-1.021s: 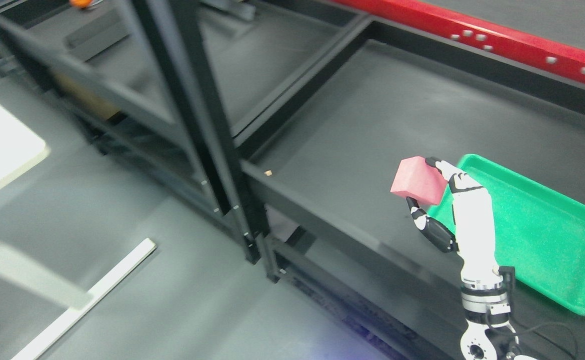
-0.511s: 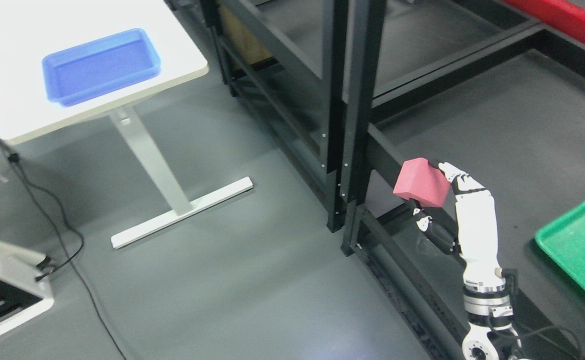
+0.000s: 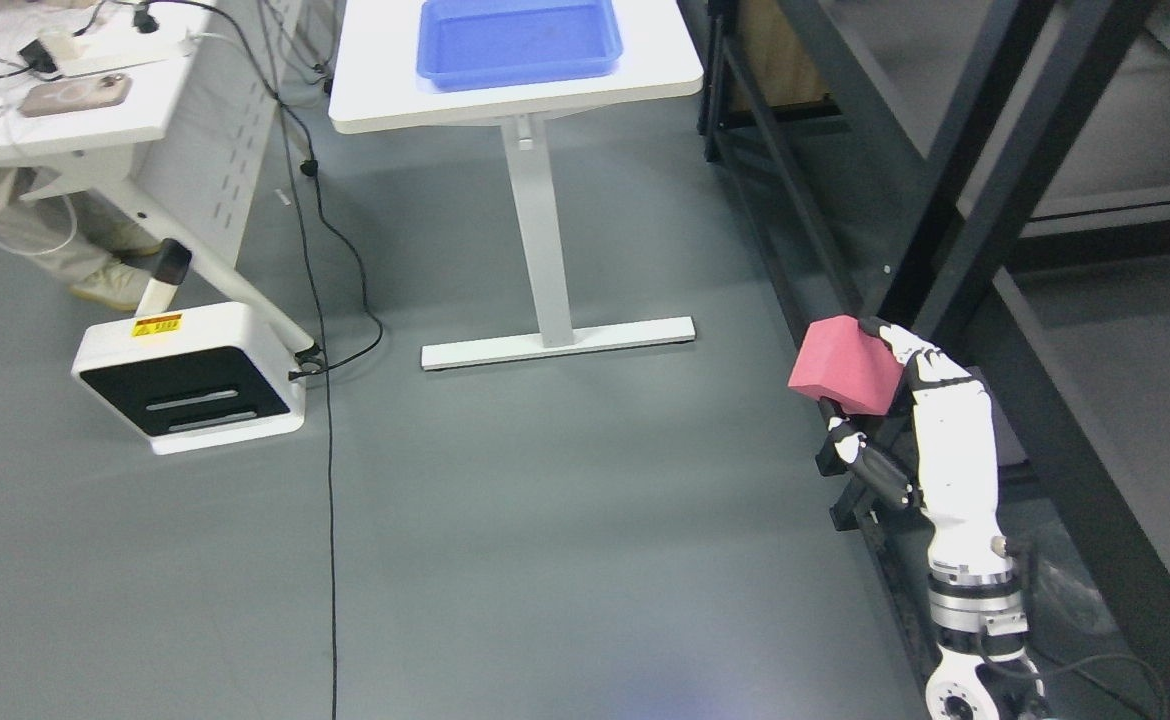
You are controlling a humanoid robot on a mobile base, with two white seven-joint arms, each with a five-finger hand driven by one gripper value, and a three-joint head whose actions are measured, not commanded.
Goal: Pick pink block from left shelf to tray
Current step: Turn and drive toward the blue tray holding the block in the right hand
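Observation:
My right hand (image 3: 870, 385) comes up from the lower right and is shut on the pink block (image 3: 842, 366), held in the air over the grey floor, beside the black shelf post (image 3: 975, 200). The fingers clamp the block's right side and the thumb presses from below. A blue tray (image 3: 517, 42) sits on a white table (image 3: 505, 95) at the top middle, far from the hand. The left arm is out of view.
The black shelf frame (image 3: 1075, 430) fills the right side. A white desk (image 3: 55, 120) with a phone and power strip stands top left, a person's legs (image 3: 35, 225) under it. A white box unit (image 3: 195, 380) and black cables (image 3: 330, 450) lie on the floor.
The whole picture has swung left: the camera turned away from the shelf and green tray toward the white table and blue tray. My right hand keeps the pink block in the same grip.

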